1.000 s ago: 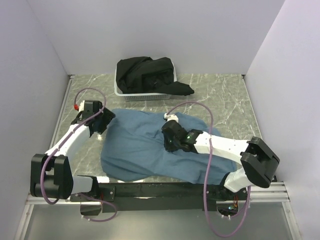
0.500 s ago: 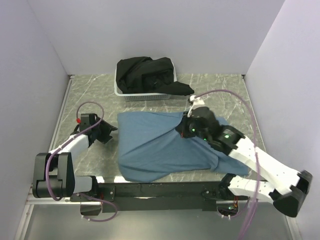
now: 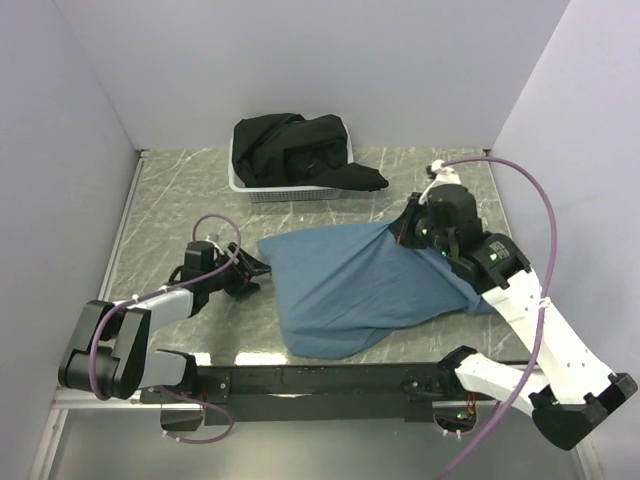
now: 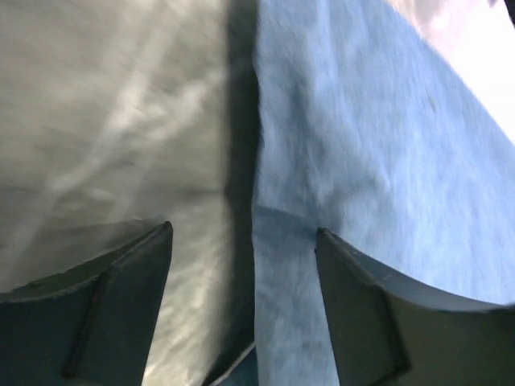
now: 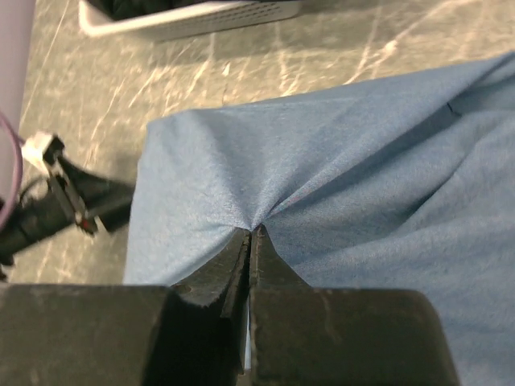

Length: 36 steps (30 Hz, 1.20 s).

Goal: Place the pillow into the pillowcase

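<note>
Logging right gripper (image 5: 251, 235) pinching the pillowcase (image 3: 350, 290) at its upper-right fold | we see left gripper (image 4: 243, 241) spread at centre-left, the cloth's left edge between its fingers.

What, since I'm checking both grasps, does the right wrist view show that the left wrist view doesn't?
Only the right wrist view: the right gripper shut, pinching the pillowcase into a pucker, and the white basket beyond. Only the left wrist view: the left gripper open, the pillowcase's edge running between its fingers. Both: the blue fabric partly lifted off the marbled table.
</note>
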Each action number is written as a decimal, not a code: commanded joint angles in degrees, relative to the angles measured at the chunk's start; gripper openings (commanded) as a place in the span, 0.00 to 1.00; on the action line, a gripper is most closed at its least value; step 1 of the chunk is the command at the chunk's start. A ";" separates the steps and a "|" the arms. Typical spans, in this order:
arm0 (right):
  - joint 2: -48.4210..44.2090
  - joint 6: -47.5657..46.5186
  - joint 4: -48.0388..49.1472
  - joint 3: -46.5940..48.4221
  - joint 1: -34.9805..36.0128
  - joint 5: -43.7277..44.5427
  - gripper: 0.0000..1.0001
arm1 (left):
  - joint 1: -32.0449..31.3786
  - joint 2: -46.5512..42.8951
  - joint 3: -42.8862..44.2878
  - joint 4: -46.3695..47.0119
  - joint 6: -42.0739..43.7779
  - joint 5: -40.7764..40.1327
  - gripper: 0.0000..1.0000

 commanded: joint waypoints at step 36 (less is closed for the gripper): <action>25.51 -2.96 4.76 -3.80 38.30 16.94 0.81 | -6.33 -13.81 13.34 -22.16 4.67 -8.72 0.16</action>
